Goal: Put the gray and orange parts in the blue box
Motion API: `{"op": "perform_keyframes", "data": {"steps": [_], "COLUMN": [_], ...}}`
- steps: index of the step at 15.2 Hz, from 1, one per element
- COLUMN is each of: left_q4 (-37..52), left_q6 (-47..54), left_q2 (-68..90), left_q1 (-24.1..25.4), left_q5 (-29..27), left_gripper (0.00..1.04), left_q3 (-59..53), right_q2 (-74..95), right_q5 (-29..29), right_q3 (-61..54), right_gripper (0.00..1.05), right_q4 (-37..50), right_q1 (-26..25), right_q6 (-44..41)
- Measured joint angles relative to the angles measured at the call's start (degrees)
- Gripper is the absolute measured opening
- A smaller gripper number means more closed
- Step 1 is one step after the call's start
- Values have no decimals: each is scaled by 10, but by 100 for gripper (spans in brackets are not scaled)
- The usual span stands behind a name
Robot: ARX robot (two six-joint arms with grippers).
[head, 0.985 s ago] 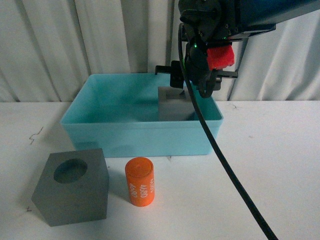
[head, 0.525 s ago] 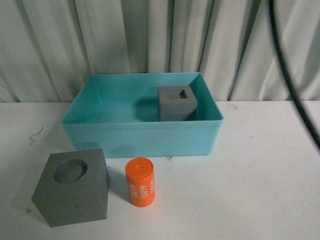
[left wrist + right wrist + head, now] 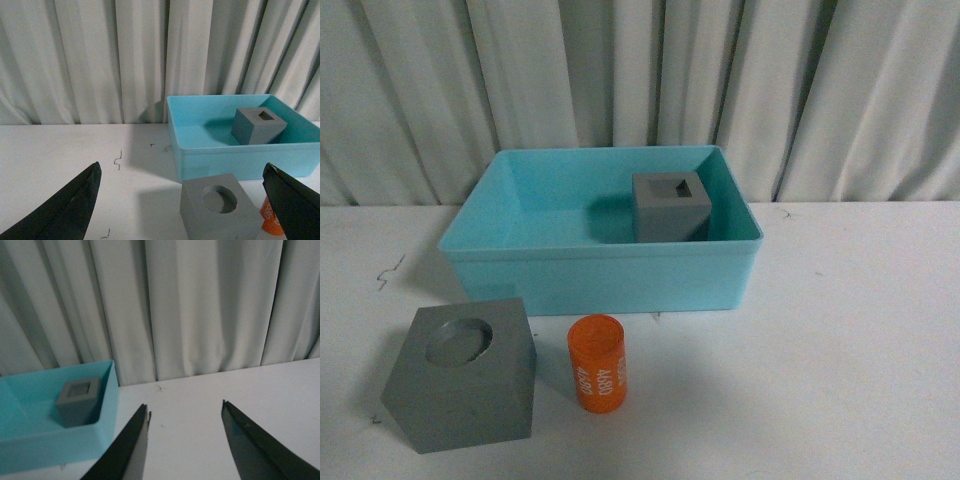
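The blue box [image 3: 600,270] stands at the back of the white table and holds a gray cube with a square recess [image 3: 670,207] in its right part. In front of the box, a gray cube with a round recess [image 3: 462,375] rests on the table beside an upright orange cylinder [image 3: 596,362] with white print. Neither arm shows in the front view. My left gripper [image 3: 182,170] is open short of the round-recess cube [image 3: 220,207], with the box [image 3: 240,150] beyond. My right gripper [image 3: 185,409] is open over bare table, right of the box [image 3: 50,440].
Pleated white curtains [image 3: 640,90] close off the back behind the table. Small dark marks [image 3: 388,272] dot the white tabletop left of the box.
Earlier the right arm hung over the box at the square-recess cube. It has since drawn out of the front view, leaving that cube resting in the box.
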Motion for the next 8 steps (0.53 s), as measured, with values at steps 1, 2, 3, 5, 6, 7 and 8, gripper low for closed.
{"op": "perform_keyframes", "data": {"steps": [1,2,3,5,6,7,8], "left_q4": [0,0,0,0,0,0,0], "left_q6": [0,0,0,0,0,0,0], "left_q2": [0,0,0,0,0,0,0], "left_q1": [0,0,0,0,0,0,0], "left_q5": [0,0,0,0,0,0,0], "left_gripper": [98,98,98,98,98,98,98], "left_q3": [0,0,0,0,0,0,0], "right_q2": [-24,-40,-59,-140,-161,-166,-169], "right_q5": [-12,-24,-31,-91,-100,-101,-100], "right_q3": [-18,-34,-43,-65,-87,-89,-90], "right_gripper": [42,29,18,2,2,2,2], "right_q4": [-10,-30,-40,-90,-73,-84,-86], "right_q1": [-11,-20,-27,-82,-99,-98,-96], "right_q6": [-32,-48,-57,-68,-69,-69,-69]}}
